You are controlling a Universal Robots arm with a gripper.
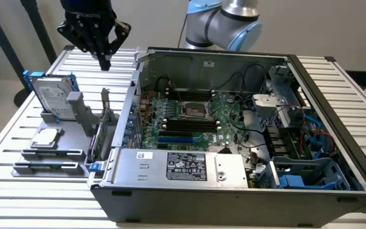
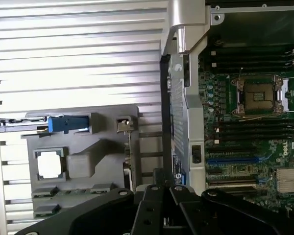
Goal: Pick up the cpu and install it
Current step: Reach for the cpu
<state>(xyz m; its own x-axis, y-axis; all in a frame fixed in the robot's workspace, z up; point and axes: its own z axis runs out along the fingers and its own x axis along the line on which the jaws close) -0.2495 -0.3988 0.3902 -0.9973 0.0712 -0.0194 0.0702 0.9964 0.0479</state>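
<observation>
The cpu (image 1: 45, 138) is a small silver square lying flat in a pocket of the grey holder (image 1: 55, 152) on the exterior view's left; the wrist view shows the cpu (image 2: 50, 164) from above. My black gripper (image 1: 105, 63) hangs high over the slatted table, behind the holder and well above the cpu, with its fingers shut together and nothing between them. In the wrist view the gripper (image 2: 162, 179) points down beside the case wall. The open cpu socket (image 1: 194, 110) sits in the middle of the green motherboard, also seen as the socket (image 2: 258, 96).
A hard drive (image 1: 51, 97) in a blue frame stands upright at the back of the holder. The open computer case (image 1: 234, 200) holds a silver power supply (image 1: 183, 166), cables and a drive cage (image 1: 285, 90). Cards (image 1: 103, 124) stand between holder and case.
</observation>
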